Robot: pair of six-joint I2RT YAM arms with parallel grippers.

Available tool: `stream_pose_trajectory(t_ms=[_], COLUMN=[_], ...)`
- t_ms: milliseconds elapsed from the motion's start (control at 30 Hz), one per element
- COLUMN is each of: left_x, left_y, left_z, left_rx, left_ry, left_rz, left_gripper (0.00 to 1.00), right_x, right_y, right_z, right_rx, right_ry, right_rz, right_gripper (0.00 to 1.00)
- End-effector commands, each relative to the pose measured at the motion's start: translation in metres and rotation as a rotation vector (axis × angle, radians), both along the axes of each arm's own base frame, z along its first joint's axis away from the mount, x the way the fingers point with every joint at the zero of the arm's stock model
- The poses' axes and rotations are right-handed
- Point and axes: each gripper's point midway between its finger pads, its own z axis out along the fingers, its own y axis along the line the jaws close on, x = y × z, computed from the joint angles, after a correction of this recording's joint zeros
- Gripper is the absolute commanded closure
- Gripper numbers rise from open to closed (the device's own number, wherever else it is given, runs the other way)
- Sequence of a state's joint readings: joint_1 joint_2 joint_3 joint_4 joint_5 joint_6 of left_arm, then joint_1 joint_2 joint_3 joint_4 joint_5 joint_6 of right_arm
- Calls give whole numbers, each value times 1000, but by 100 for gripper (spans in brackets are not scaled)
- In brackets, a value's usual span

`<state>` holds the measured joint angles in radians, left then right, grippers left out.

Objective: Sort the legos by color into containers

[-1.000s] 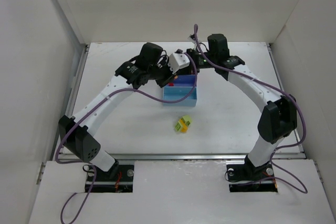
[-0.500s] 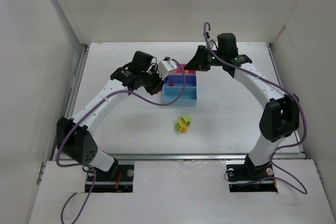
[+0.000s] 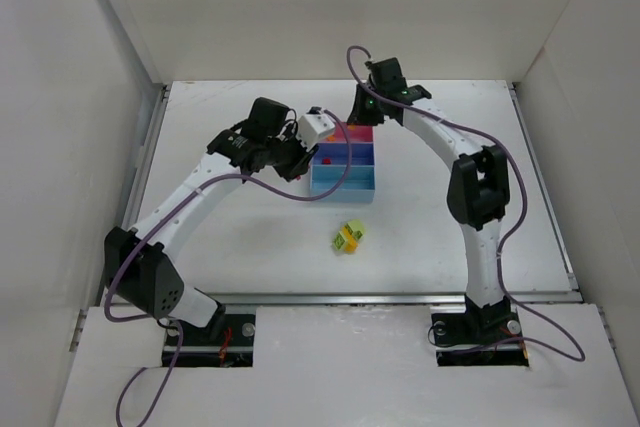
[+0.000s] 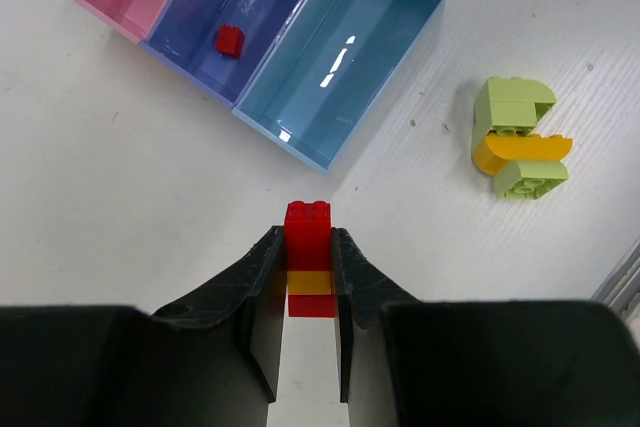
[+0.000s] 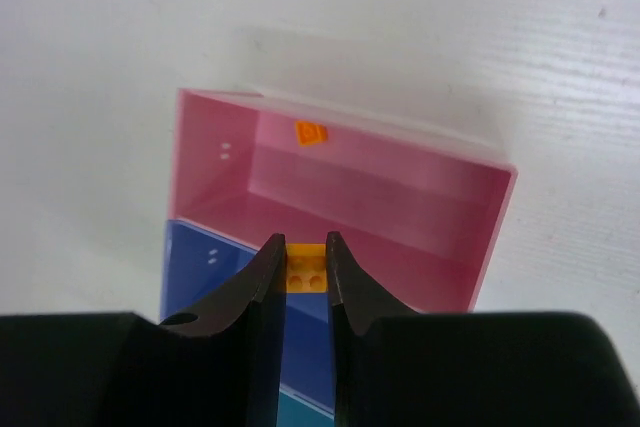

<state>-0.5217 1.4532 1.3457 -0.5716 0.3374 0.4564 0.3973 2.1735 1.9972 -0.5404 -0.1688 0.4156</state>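
Note:
The tray (image 3: 372,185) has a pink bin (image 5: 400,197), a dark blue bin (image 4: 200,17) and a light blue bin (image 4: 350,57). My left gripper (image 4: 308,237) is shut on a red-yellow-red lego stack (image 4: 309,267) and hangs just left of the tray (image 3: 298,159). My right gripper (image 5: 305,242) is shut on an orange lego (image 5: 306,269) above the pink and dark blue border (image 3: 362,119). An orange lego (image 5: 311,133) lies in the pink bin. Two red legos (image 4: 229,41) lie in the dark blue bin. A lime and yellow lego cluster (image 3: 348,237) sits on the table in front of the tray.
White walls (image 3: 110,67) close the table on the left, back and right. A metal rail (image 3: 340,297) runs along the front edge. Purple cables (image 3: 300,192) loop off both arms near the tray.
My left gripper has drawn back to the left off the tray with its stack. My right arm has swung left and its gripper now points over the pink bin.

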Motion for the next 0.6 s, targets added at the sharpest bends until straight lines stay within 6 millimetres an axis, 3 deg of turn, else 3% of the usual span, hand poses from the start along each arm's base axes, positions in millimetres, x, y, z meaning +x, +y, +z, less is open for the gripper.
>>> stream_pose_trajectory(t_ms=[0, 200, 300, 367, 567], left_x=[-8, -6, -6, -6, -7], left_y=[4, 3, 3, 3, 2], left_z=[10, 12, 12, 12, 12], left_rx=[-27, -32, -32, -32, -39], left_ry=[-18, -26, -26, -26, -22], left_rz=[15, 15, 15, 15, 7], left_gripper=[100, 100, 100, 100, 100], right_x=[2, -8, -12, -10, -4], right_y=[1, 7, 9, 12, 13], right_z=[8, -9, -19, -14, -7], right_rx=[-81, -101, -103, -87, -80], right_ry=[-37, -8, 13, -7, -39], right_rz=[-20, -6, 20, 25, 16], right_gripper=[100, 100, 67, 53, 51])
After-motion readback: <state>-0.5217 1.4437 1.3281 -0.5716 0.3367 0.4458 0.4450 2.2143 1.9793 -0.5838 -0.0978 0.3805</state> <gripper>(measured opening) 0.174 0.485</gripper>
